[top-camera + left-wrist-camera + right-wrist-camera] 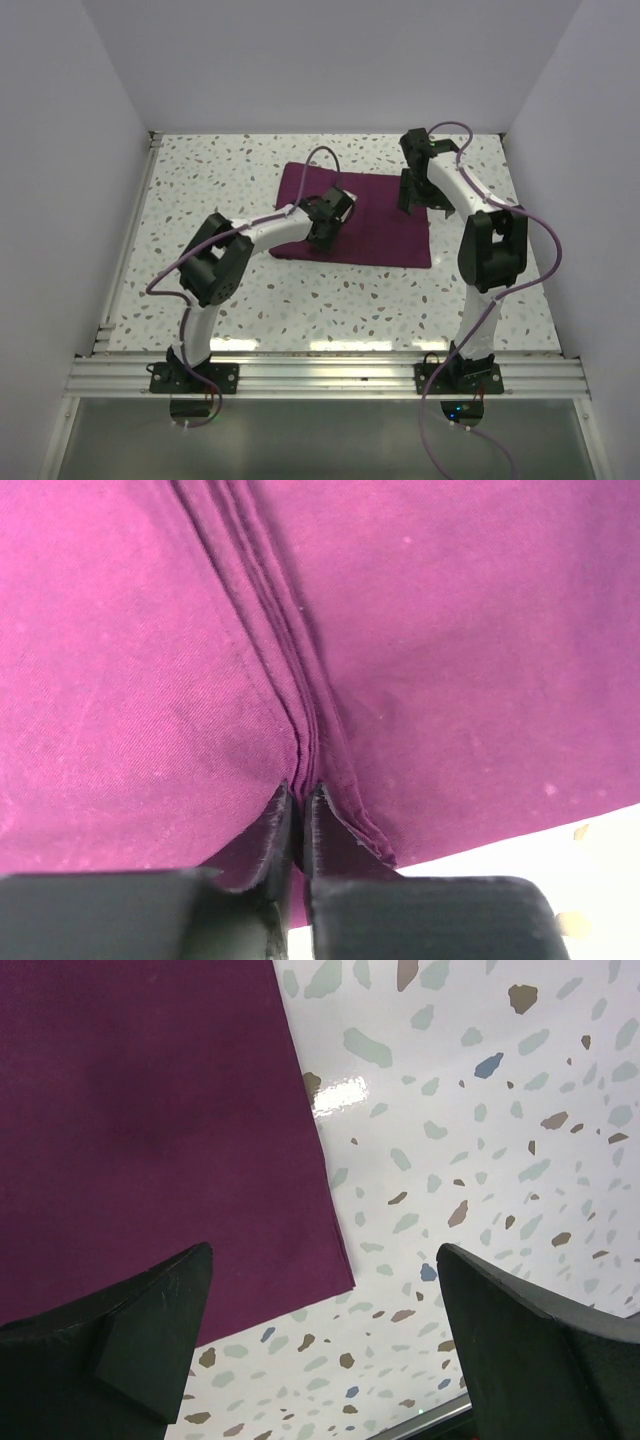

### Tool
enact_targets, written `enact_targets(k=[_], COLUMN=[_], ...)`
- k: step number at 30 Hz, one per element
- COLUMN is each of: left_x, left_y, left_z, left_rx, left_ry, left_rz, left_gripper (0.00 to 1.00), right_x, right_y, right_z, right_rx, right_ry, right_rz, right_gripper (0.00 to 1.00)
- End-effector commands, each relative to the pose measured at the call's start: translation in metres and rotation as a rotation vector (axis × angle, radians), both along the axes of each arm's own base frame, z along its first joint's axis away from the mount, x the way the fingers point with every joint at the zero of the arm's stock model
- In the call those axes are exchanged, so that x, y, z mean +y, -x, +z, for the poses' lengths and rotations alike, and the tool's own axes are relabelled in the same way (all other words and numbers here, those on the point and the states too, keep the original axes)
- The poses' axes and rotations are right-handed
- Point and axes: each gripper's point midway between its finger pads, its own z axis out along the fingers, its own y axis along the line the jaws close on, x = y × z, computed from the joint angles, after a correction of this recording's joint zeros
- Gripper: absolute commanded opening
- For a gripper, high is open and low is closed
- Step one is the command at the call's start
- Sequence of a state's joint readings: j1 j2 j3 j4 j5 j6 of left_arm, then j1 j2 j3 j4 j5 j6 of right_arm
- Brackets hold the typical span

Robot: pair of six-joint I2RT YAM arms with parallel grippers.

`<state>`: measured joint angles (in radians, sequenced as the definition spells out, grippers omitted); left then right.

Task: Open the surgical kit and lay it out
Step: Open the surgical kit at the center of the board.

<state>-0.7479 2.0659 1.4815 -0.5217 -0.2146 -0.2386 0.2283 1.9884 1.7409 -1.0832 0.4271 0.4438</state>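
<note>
The surgical kit's dark purple cloth wrap lies flat on the speckled table, mid-right. My left gripper is down on its left part. In the left wrist view it is shut on a raised fold of the cloth, with layered edges running up from the fingertips. My right gripper hovers above the wrap's far right corner. In the right wrist view it is open and empty over the cloth corner. No steel tray or instruments are in sight.
The speckled white tabletop is boxed in by white walls on the left, back and right. An aluminium rail with the arm bases runs along the near edge. A metal strip runs along the left side.
</note>
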Motion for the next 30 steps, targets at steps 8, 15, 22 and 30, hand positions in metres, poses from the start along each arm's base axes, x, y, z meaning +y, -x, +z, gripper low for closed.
enact_targets(k=[8,15,22,30], left_x=[0.031,0.156,0.305,0.325], left_y=[-0.026,-0.048,-0.012,0.018], left_z=[0.074,0.117,0.057,0.026], left_rx=[-0.103,-0.154,-0.047,0.025], left_ry=[-0.044,0.058,-0.011,-0.022], left_rz=[0.108,0.399,0.853,0.981], left_gripper=[0.0,0.0,0.07,1.0], right_x=[0.002,0.011,0.017,0.02], right_y=[-0.011,-0.027,-0.038,-0.048], right_z=[0.02,0.022,0.019,0.019], right_rx=[-0.071,-0.074,-0.072,-0.086], right_ry=[-0.023,-0.057,-0.075,-0.08], right_rz=[-0.002,0.007,0.015,0.027], right_gripper=[0.98,0.98,0.98,0.98])
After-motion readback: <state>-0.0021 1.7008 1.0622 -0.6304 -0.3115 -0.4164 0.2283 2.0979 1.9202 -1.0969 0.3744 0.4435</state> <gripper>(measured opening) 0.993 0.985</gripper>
